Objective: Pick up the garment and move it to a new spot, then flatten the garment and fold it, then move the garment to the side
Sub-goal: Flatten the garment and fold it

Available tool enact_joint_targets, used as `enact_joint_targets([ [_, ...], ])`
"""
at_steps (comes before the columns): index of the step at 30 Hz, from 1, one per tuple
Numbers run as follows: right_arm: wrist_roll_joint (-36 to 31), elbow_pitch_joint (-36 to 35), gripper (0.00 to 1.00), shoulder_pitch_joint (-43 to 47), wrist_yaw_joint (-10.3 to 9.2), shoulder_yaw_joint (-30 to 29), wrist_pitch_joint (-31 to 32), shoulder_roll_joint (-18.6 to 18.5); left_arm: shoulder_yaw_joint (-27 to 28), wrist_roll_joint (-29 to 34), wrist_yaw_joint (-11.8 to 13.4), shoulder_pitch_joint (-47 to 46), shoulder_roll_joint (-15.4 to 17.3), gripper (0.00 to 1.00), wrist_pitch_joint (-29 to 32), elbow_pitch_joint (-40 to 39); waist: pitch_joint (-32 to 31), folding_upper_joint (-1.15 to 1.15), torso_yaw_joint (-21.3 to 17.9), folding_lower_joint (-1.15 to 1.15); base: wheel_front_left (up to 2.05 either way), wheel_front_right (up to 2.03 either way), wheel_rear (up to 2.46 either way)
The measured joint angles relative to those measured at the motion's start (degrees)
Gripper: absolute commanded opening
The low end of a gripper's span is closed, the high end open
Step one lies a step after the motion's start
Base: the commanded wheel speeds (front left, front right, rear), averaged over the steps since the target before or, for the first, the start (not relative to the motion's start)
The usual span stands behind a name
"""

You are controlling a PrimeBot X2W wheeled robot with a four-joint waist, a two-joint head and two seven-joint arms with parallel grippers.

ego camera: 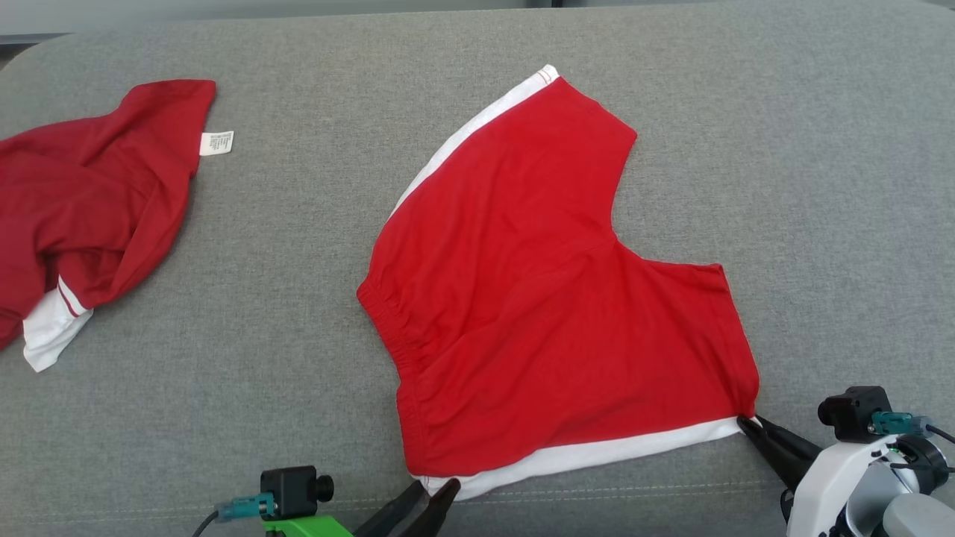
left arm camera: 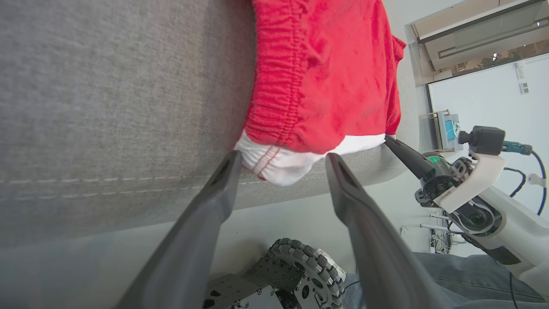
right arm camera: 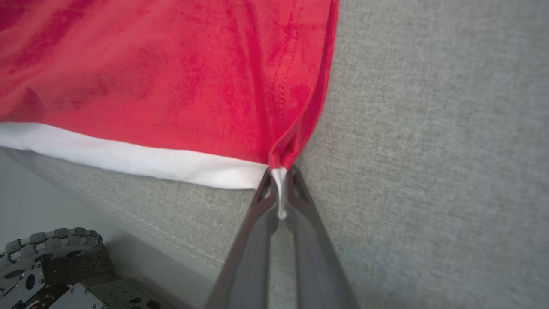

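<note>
Grey sofa (ego camera: pixel 298 261), flat red white-trimmed shorts (ego camera: pixel 552 298)

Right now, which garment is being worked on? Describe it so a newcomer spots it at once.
On the grey cushion, look right of centre. The bright red shorts lie spread flat there, a white band along their near edge, with the right pincer shut on one corner. The darker red garment at far left is crumpled and shows a white label.

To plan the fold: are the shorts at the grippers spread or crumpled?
Spread: the shorts lie smooth on the sofa, both legs apart.
</note>
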Motion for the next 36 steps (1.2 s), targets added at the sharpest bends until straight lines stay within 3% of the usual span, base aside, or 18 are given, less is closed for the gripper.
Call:
enact_joint_targets([
  [17,1.14,0.53,0.00,-1.43,0.16,2.16,-0.86,-0.79,-0.89,0.27,0.00,-1.42,1.76,1.00,-0.69,3.31,0.29,0.00,-0.40,0.00,0.00,0.00,0.00],
  [30,1.72,1.23,0.00,-2.50,0.16,3.80,-1.08,-1.05,-3.21,-1.03,0.00,-2.46,0.40,1.00,-0.87,3.81,0.04,0.00,-0.61,0.00,0.00,0.00,0.00],
  [31,1.74,1.25,0.00,-2.59,0.16,3.92,-1.09,-1.05,-3.22,-1.83,0.00,-2.60,0.18,0.95,-0.89,3.83,0.04,0.00,-0.66,0.00,0.00,0.00,0.00],
  [35,2.30,1.43,0.00,-3.03,0.16,4.49,-1.12,-1.13,-3.39,-2.32,0.00,-3.17,-0.03,0.48,-1.43,4.00,0.09,0.00,-0.84,0.00,0.00,0.00,0.00],
  [36,2.30,1.48,0.00,-3.15,0.16,4.64,-1.30,-1.19,-3.44,-2.32,0.00,-3.41,-0.03,0.42,-1.54,4.04,0.10,0.00,-0.88,0.00,0.00,0.00,0.00],
])
